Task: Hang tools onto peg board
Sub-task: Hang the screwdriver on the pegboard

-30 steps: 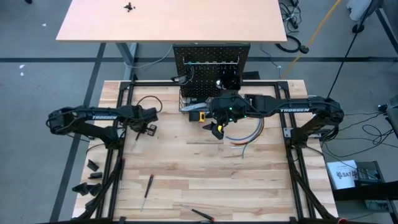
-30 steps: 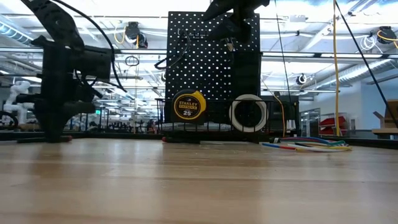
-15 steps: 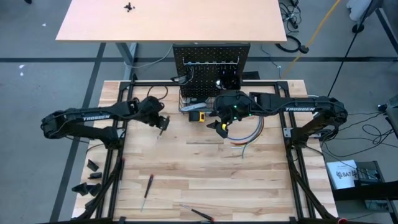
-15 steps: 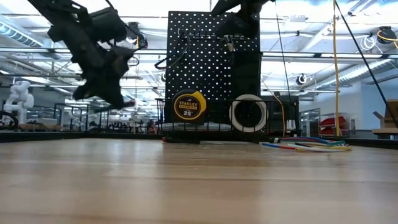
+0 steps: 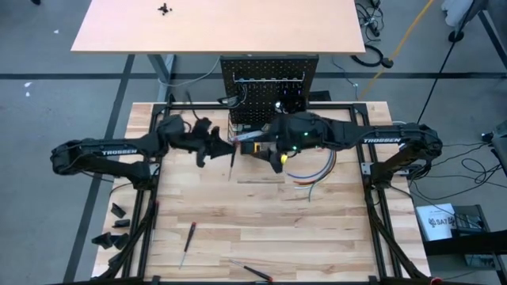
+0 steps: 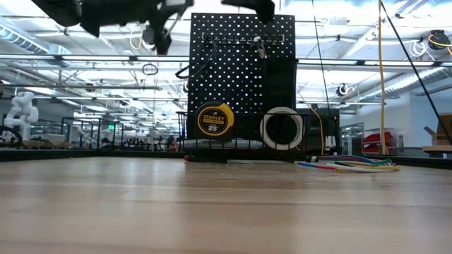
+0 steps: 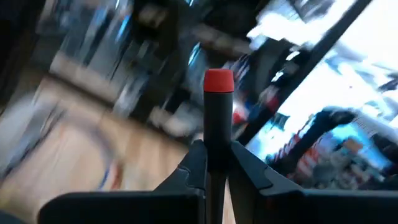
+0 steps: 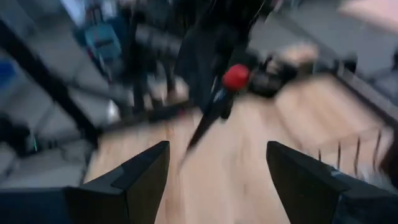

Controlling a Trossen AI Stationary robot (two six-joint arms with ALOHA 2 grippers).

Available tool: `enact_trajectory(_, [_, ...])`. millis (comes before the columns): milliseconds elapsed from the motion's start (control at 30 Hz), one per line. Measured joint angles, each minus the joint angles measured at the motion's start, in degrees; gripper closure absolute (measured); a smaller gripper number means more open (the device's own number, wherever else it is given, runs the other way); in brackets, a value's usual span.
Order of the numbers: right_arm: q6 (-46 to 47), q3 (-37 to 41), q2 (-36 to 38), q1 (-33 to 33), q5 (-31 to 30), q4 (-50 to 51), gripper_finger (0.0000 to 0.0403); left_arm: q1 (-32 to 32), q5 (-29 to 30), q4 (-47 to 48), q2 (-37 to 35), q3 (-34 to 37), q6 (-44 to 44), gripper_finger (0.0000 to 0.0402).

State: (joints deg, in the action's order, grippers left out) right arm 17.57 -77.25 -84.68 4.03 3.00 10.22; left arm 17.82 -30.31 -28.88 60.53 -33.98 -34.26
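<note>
A screwdriver [image 5: 232, 161] with a black handle and a red end cap [image 7: 218, 81] hangs above the table in front of the peg board [image 5: 269, 83]. My left gripper [image 5: 221, 147] is shut on it. My right gripper [image 5: 274, 155] hovers just right of it with its fingers wide open and nothing between them [image 8: 217, 152]; its wrist view faces the screwdriver [image 8: 219, 99]. At the board's foot, the low view shows a yellow tape measure [image 6: 214, 118] and a white tape roll [image 6: 282, 128] in the wire basket. My left gripper pinches the screwdriver's black handle [image 7: 217, 127] between its two fingers, a little below the red cap. The fingers lie level and come from the table's left, across the tool. The screwdriver is lifted clear and tilted, cap uppermost, its thin shaft [image 8: 198, 135] slanting down toward the near edge.
A bundle of curved coloured wires [image 5: 312, 170] lies right of the grippers. Two more screwdrivers [image 5: 188, 244] [image 5: 255, 272] lie near the table's near edge. Small black parts [image 5: 117, 226] sit off the left side. A large peach tabletop [image 5: 222, 28] stands behind the board.
My left gripper has risen and swung toward the table's right and the peg board, tipping from pointing down to level and rolling, with the screwdriver shut in it throughout. My right gripper has lifted a little and stayed open.
</note>
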Motion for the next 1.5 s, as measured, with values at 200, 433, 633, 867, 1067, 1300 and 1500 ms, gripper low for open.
enact_trajectory(200, [0.72, 0.0, 0.12, 0.0, -1.56, -14.3, 0.014, -1.92, 6.63, -8.11, 0.09, 0.0, -0.91, 0.0373])
enact_trajectory(433, [0.04, -0.02, -0.43, 0.62, -1.59, -16.62, 0.014, -4.45, 9.76, -8.34, 0.12, 0.0, -0.53, 0.0373])
enact_trajectory(633, [2.52, -0.02, -1.85, 1.01, -1.09, -15.86, 0.014, -7.86, 15.31, -8.91, 0.11, 0.0, 2.47, 0.0373])
enact_trajectory(867, [4.23, -0.02, -2.79, 1.01, 3.52, -16.04, 0.014, -9.78, 19.15, -9.57, 0.76, -0.65, 7.06, 0.0373])
enact_trajectory(1067, [4.15, -0.02, -3.13, 1.01, 4.76, -16.07, 0.014, -11.65, 18.8, -8.89, 4.65, -5.22, 11.04, 0.0373])
enact_trajectory(1300, [3.87, -0.02, -3.13, 0.75, 6.35, -16.44, 0.014, -11.01, 18.82, -7.93, 6.62, -5.77, 10.68, 0.0373])
enact_trajectory(1500, [3.84, -0.02, -3.13, 0.72, 6.11, -16.33, 0.0145, -11.1, 18.8, -7.96, 7.01, -5.77, 10.6, 0.0373])
